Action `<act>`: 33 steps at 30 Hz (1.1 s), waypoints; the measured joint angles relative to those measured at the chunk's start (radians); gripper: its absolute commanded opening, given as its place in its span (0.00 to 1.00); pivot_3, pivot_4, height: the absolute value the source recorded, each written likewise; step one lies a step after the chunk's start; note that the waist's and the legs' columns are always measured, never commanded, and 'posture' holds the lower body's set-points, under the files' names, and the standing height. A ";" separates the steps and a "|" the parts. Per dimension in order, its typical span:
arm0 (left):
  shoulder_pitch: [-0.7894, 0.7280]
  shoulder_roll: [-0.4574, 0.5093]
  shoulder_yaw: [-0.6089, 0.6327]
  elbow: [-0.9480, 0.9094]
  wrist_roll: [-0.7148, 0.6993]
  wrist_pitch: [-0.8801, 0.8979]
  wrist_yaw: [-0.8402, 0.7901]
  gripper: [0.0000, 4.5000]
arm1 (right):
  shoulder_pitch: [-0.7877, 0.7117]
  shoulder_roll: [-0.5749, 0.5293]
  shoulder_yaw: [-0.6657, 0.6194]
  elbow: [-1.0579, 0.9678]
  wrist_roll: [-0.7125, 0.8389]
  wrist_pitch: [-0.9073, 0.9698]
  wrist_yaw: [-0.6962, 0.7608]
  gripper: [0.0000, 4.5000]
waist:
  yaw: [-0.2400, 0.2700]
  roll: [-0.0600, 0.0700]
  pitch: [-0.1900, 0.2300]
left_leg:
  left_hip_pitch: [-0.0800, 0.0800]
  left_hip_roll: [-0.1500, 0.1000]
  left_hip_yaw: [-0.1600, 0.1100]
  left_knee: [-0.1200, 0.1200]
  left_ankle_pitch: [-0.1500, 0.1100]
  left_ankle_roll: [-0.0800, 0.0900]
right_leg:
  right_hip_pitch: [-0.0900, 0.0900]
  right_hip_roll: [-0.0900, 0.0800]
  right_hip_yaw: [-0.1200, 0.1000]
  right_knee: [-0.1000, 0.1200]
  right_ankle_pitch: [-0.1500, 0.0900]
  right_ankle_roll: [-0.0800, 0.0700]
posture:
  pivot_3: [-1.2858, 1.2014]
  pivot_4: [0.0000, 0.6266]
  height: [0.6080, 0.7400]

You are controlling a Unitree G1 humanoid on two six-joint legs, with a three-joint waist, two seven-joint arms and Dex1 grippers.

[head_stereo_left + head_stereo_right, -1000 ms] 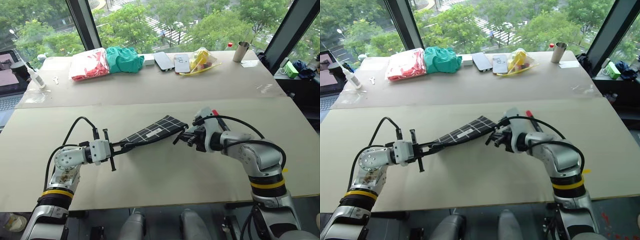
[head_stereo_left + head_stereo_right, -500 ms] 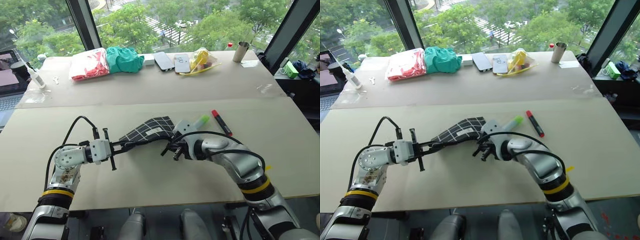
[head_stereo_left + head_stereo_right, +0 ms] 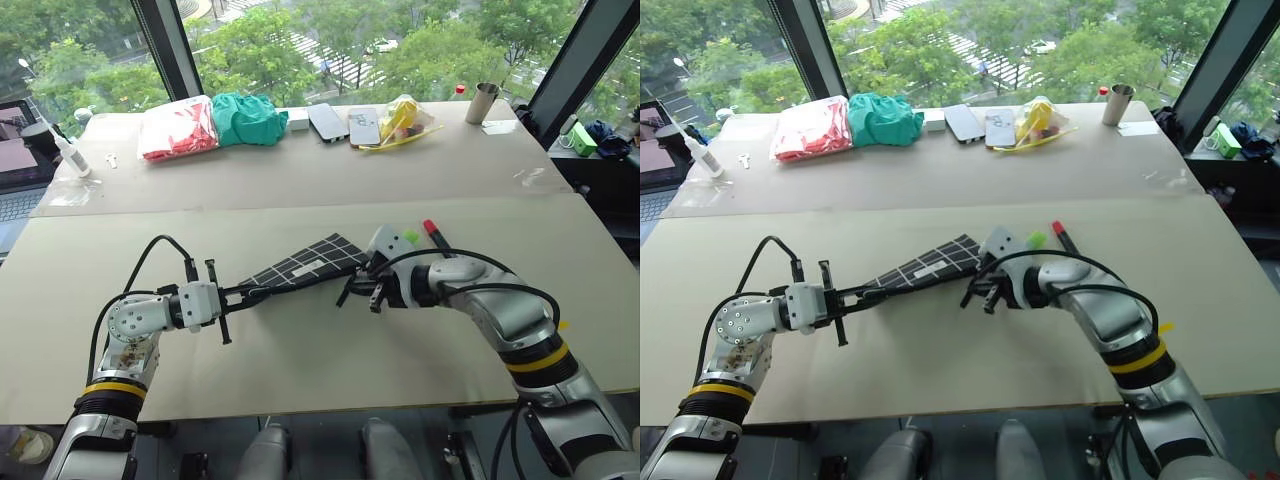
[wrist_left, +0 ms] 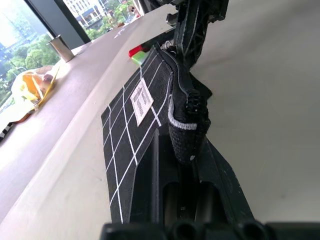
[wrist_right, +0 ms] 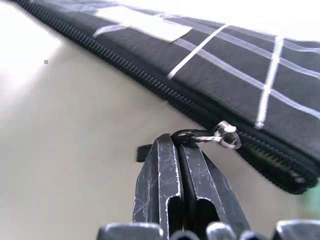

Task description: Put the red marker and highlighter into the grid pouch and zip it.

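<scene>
Here we find the right tool [image 5: 181,150] pressed tight on the black zipper pull tab [image 5: 200,136], whose small metal ring sits just past the fingertips at the near end of the grid pouch [image 3: 305,266]. In the left eye view that tool sits just right of centre, at the right-hand end of the pouch. The left tool [image 4: 192,150] is clamped on the opposite end of the pouch, the fabric bunched between its fingers, so the pouch hangs stretched between the two tools across the middle of the frame, sloping up toward the right, above the bench [image 3: 300,370]. We see its white grid lines and its small white label [image 4: 141,100] facing up. Just beyond the right tool, in the centre-right of the frame, the highlighter [image 3: 410,237] shows its bright green tip on the bench, and the red marker [image 3: 432,229] lies just beside it to the right, red cap up-frame; both lie outside the pouch. Along the top of the frame, on the far bench, we note a red bag [image 3: 177,128], a green cloth [image 3: 247,117], two phones [image 3: 345,124], a yellow bag [image 3: 402,118] and a metal cup [image 3: 482,102].
</scene>
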 measured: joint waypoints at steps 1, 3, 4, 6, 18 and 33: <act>-0.001 0.000 0.000 0.000 0.000 0.000 -0.002 0.00 | 0.003 0.002 0.009 0.000 -0.004 -0.003 0.005 0.01 | 0.000 0.000 0.000 | 0.000 0.000 0.000 0.000 0.000 0.000 | 0.000 0.000 0.000 0.000 0.000 0.000 | 0.52 0.24 1.00; -0.004 0.000 0.000 0.000 0.000 0.000 -0.009 0.00 | 0.005 0.010 0.033 0.002 -0.015 -0.011 0.015 0.01 | -0.001 0.000 0.000 | 0.000 0.000 0.000 0.000 0.000 0.000 | 0.000 0.000 0.000 0.000 0.000 0.000 | 0.52 0.24 1.00; -0.005 0.000 0.001 0.000 0.000 0.000 -0.012 0.00 | 0.000 0.028 0.041 0.013 -0.025 -0.011 0.014 0.01 | -0.001 0.000 0.000 | 0.000 0.000 0.000 0.000 0.000 0.000 | 0.000 0.000 0.000 0.000 0.000 0.000 | 0.52 0.24 1.00; -0.013 0.001 0.001 0.001 -0.001 0.000 -0.018 0.00 | -0.024 0.068 0.060 0.050 -0.043 -0.011 0.005 0.01 | -0.001 0.000 0.000 | 0.000 0.000 0.000 0.000 0.000 0.000 | 0.000 0.000 0.000 0.000 0.000 0.000 | 0.52 0.24 1.00; -0.018 0.014 0.017 0.001 -0.002 0.006 -0.048 0.00 | -0.107 0.054 -0.050 0.088 0.042 -0.012 0.125 0.01 | 0.002 0.000 0.000 | -0.001 0.000 -0.001 0.000 0.000 0.000 | 0.000 0.000 -0.001 0.000 0.000 0.000 | 0.52 0.24 1.00; -0.033 0.004 0.018 0.014 -0.001 0.016 -0.058 0.00 | -0.211 0.114 -0.013 0.287 -0.027 -0.048 0.099 0.01 | 0.003 0.000 0.000 | -0.001 -0.001 -0.001 0.001 0.000 0.000 | -0.001 0.000 -0.001 0.001 0.000 0.000 | 0.52 0.24 1.00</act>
